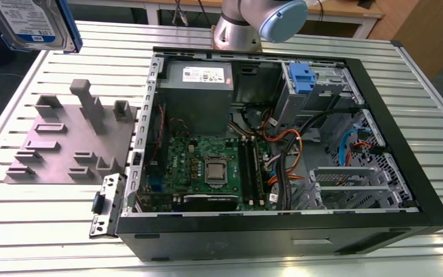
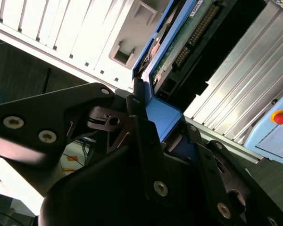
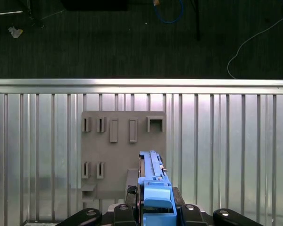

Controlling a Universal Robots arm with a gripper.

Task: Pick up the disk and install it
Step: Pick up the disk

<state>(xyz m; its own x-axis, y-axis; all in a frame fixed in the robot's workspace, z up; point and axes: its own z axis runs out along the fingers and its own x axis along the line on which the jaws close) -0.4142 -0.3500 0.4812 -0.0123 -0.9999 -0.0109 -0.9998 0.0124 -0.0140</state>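
The disk [image 1: 33, 23], a silver hard drive with a white-and-blue label in a blue carrier frame, hangs high at the exterior view's upper left, above the table edge. In the first wrist view the disk [image 3: 153, 183] shows edge-on, with my gripper [image 3: 156, 209] shut on its blue frame, over the grey slotted fixture [image 3: 122, 150]. In the second wrist view the black fingers [image 2: 141, 127] clamp the blue carrier, and the green circuit-board side of the disk [image 2: 179, 42] points away from the gripper [image 2: 162, 117].
An open black computer case [image 1: 283, 234] lies on the slatted metal table [image 1: 44, 231], with the motherboard, a grey power supply [image 1: 196, 86] and a drive bay holding a blue clip [image 1: 301, 78]. The grey fixture [image 1: 67, 144] sits at the case's left. The arm's base [image 1: 244, 23] stands behind.
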